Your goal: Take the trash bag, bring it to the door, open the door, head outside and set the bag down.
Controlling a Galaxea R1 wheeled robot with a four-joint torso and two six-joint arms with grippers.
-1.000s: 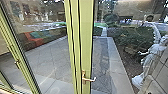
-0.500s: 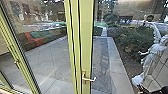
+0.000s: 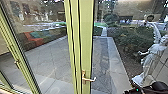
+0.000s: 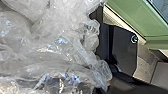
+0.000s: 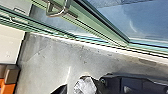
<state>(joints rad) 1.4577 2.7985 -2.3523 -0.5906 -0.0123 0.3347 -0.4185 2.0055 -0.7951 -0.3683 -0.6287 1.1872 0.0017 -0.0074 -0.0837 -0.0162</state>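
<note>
The door [image 3: 86,37] stands straight ahead in the head view, its green frame upright and its metal handle [image 3: 87,79] low on it. Dark parts of my right arm [image 3: 155,88] reach in at the lower right, to the right of the handle. Clear, crumpled plastic of the trash bag [image 4: 55,42] bunches close against my left wrist, with my left gripper shut on it; the fingertips are hidden by the plastic. From the right wrist, the door handle [image 5: 58,8] appears beside the green frame, and a small piece of clear plastic [image 5: 86,86] lies near the robot's dark plate.
Beyond the glass are a paved yard [image 3: 52,60], colored seating [image 3: 35,38] and bushes [image 3: 135,37]. A white statue [image 3: 151,57] rises at the right. The right wrist view has the door sill [image 5: 100,47], grey floor [image 5: 57,57] and an orange object [image 5: 8,87].
My right arm has risen into the head view at the lower right, where only a small dark part showed half a second ago. The door and handle have not moved.
</note>
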